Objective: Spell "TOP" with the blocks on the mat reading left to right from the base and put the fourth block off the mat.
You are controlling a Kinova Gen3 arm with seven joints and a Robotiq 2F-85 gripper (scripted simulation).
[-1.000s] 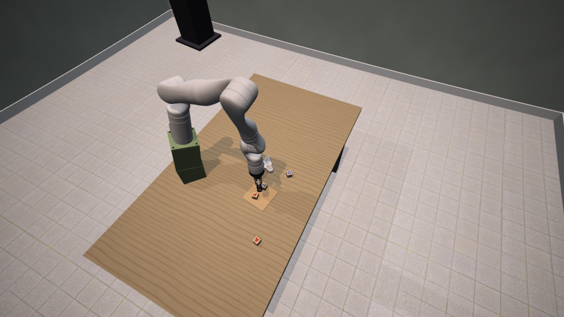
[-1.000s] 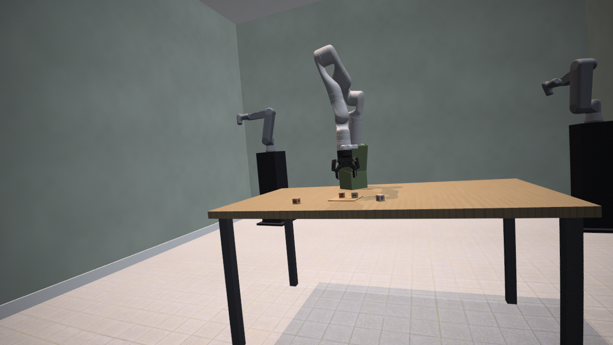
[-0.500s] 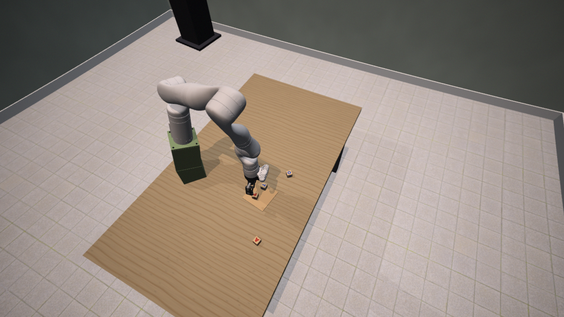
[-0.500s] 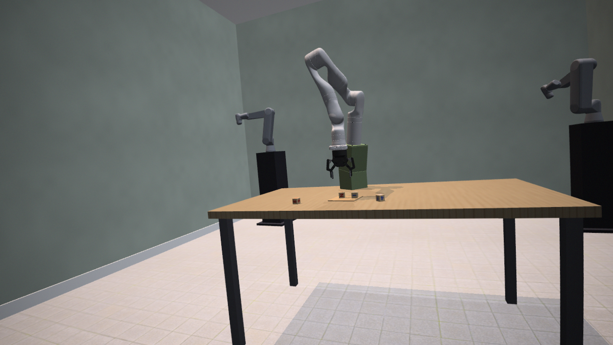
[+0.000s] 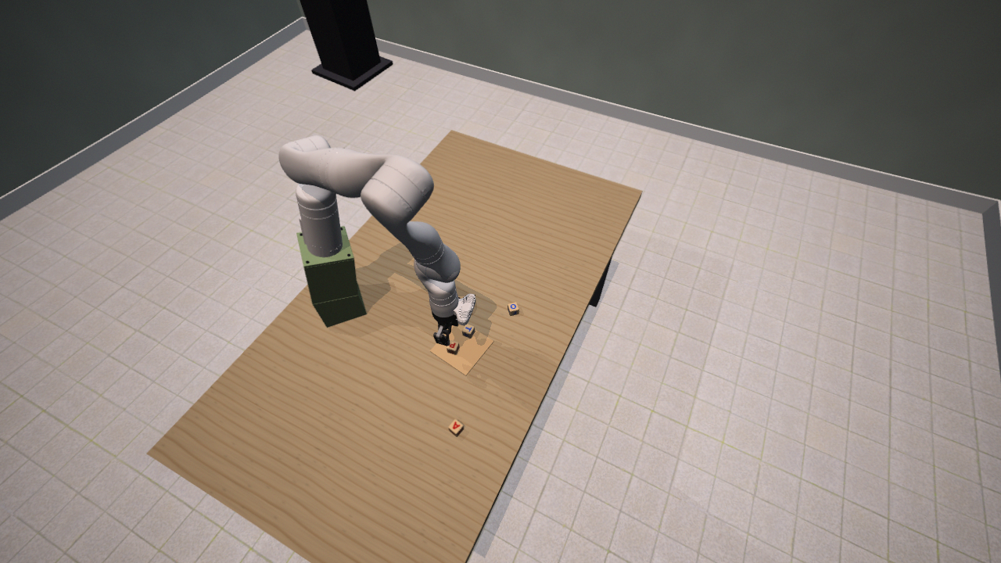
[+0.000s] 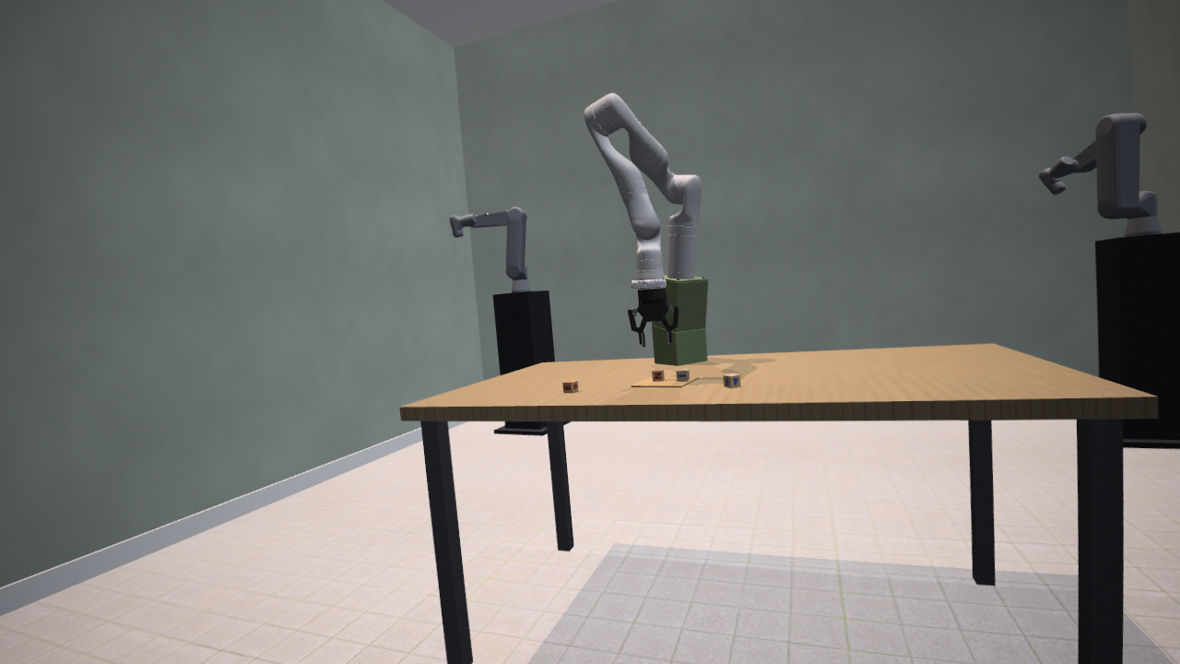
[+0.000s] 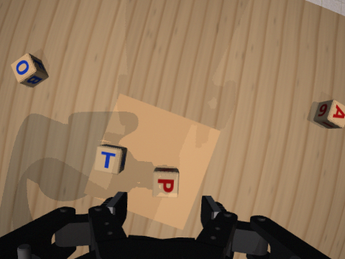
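Blocks lettered T and P sit on the mat, with a gap between them. The T block is close to one mat edge; from these angles it is probably fully on, but I can't be sure. The P block is farther in, with bare mat along its far side (away from the robot's base, that is). Its letter lies turned from the T's.

Off the mat, the O block stands past the T side, with table between it and the mat edge. The A block is well apart on the opposite side, with a wide stretch of wood between it and the mat.

The gripper hangs above the mat and table, fingers parted and grasping nothing, with open air beneath its tips.
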